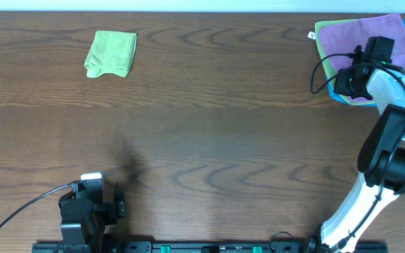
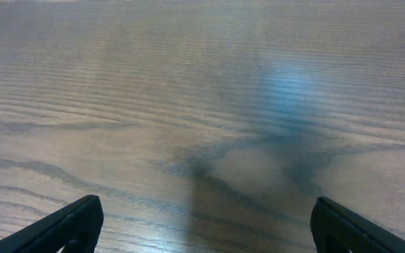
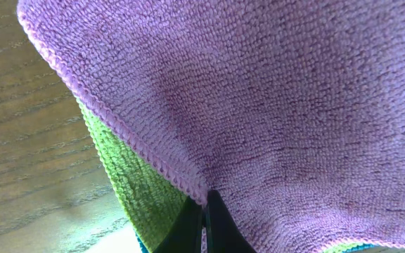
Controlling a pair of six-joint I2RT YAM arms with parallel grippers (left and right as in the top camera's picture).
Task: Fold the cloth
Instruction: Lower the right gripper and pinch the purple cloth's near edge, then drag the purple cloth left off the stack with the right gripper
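The lilac-purple cloth (image 1: pixel 361 35) lies on top of a stack of cloths at the far right of the table, with a small white tag (image 1: pixel 312 34) at the stack's left corner. My right gripper (image 1: pixel 344 83) is over the stack's front edge. In the right wrist view the cloth (image 3: pixel 259 98) fills the frame, and my right gripper's (image 3: pixel 204 207) fingers are shut on its stitched edge. My left gripper (image 1: pixel 118 206) is at the near left, over bare wood. In the left wrist view my left gripper (image 2: pixel 206 225) is open and empty.
A folded green cloth (image 1: pixel 111 53) lies at the far left. A green cloth (image 3: pixel 136 183) and a blue layer sit under the purple one in the stack. The right arm (image 1: pixel 382 161) reaches up the right side. A brown wood table (image 1: pixel 223 140) spans the scene.
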